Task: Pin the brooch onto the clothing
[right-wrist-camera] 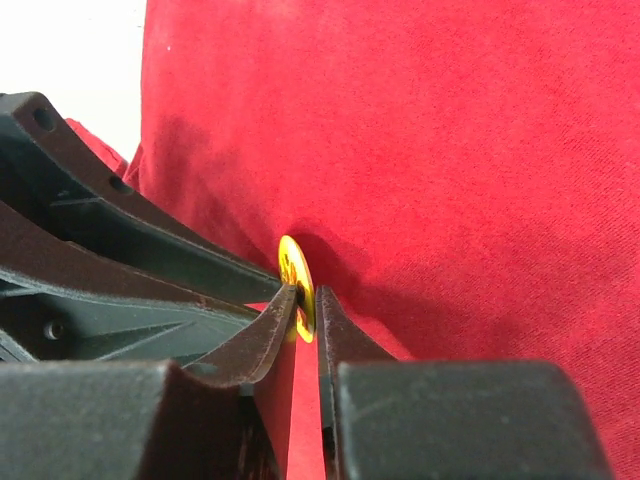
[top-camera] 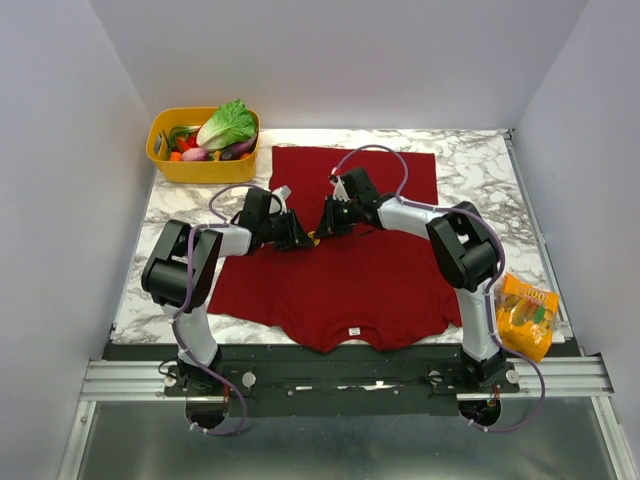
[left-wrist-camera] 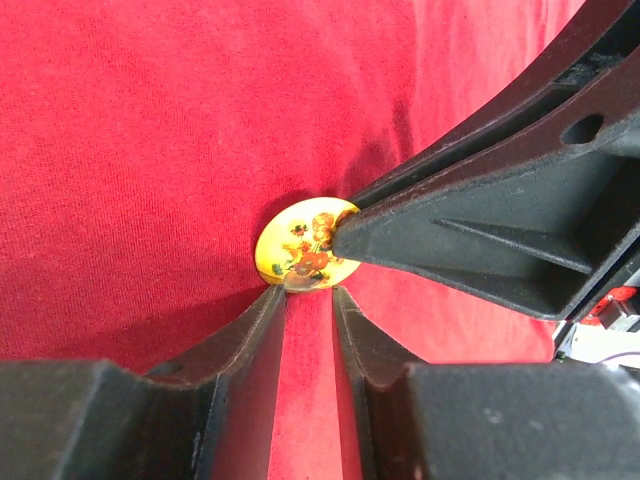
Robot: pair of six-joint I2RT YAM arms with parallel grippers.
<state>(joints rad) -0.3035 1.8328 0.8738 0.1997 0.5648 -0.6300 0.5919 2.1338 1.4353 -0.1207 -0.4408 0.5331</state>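
Overhead view: the dark red T-shirt (top-camera: 340,280) lies flat on the marble table (top-camera: 480,170), collar at 6 o'clock. Both arms meet over its middle, where the tiny yellow brooch (top-camera: 314,238) sits, with the left gripper (top-camera: 303,240) at its 9 o'clock and the right gripper (top-camera: 322,228) at its 2. Veggie basket (top-camera: 200,170) is way off at 11, snack bag (top-camera: 525,315) at 4.

Left wrist cam: brooch is face-on against the fabric. The left fingers (left-wrist-camera: 262,320) are a narrow slot apart under its 6 o'clock edge, can't tell if they grip anything.

Right wrist cam: brooch is edge-on, right fingers (right-wrist-camera: 335,330) pinched onto both faces.

Brooch (left-wrist-camera: 298,246) on clothing (top-camera: 350,285) (centre) between left hand (left-wrist-camera: 308,296) and right hand (right-wrist-camera: 307,302).
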